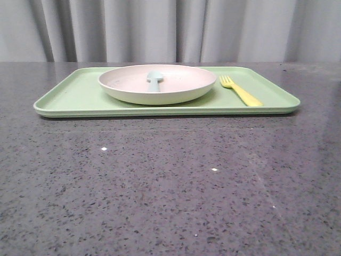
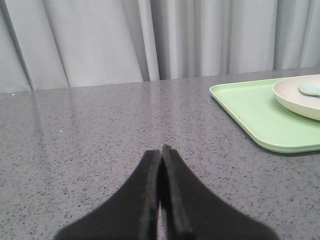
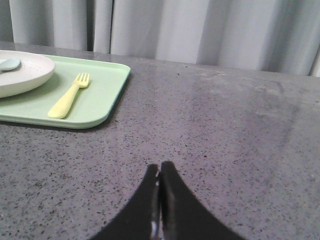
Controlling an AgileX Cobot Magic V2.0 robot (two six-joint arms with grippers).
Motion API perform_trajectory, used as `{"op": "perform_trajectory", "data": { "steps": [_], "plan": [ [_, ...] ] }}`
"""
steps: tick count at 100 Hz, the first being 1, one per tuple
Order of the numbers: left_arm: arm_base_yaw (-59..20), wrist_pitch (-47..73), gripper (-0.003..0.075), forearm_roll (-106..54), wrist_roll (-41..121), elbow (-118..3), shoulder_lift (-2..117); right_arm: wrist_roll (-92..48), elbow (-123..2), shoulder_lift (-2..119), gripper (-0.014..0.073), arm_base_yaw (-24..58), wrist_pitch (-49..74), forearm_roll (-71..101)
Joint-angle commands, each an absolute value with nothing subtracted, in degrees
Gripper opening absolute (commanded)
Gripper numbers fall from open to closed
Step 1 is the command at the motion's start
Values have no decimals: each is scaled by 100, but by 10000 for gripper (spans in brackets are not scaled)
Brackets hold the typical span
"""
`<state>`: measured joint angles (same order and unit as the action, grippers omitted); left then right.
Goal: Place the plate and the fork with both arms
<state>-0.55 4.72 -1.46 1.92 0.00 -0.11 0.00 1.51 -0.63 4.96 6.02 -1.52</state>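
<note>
Front view: neither arm appears; only the tabletop and the things on it show.
Tray: the light-green tray lies flat on the grey speckled table, toward the table's far side, with grey curtains behind it.
Plate: the plate sits on the tray, around its middle and slightly toward the robot's left, upright and level.
Spoon piece: the pale blue spoon-shaped piece lies inside the plate, near its centre.
Fork: the fork lies flat on the tray to the robot's right of the plate, just beside it and apart from it, tines toward the far edge of the tray, handle angled toward the near right corner.
Left gripper: in the left wrist view the left gripper hangs over bare table, well apart from the tray's left end; its fingers are pressed together and hold nothing.
Right gripper: in the right wrist view the right gripper is over bare table, well apart from the tray's right end; its fingers are pressed together and hold nothing.
</note>
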Motion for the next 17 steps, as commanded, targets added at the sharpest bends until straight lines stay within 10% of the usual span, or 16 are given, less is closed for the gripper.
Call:
{"op": "perform_trajectory", "data": {
  "steps": [1, 17],
  "plan": [
    [-93, 0, -20, -160, 152, 61, -195, -75, 124, -197, -119, 463, 121, -152],
    [-93, 0, -20, -160, 152, 61, -195, -75, 124, -197, -119, 463, 121, -152]
  ]
}}
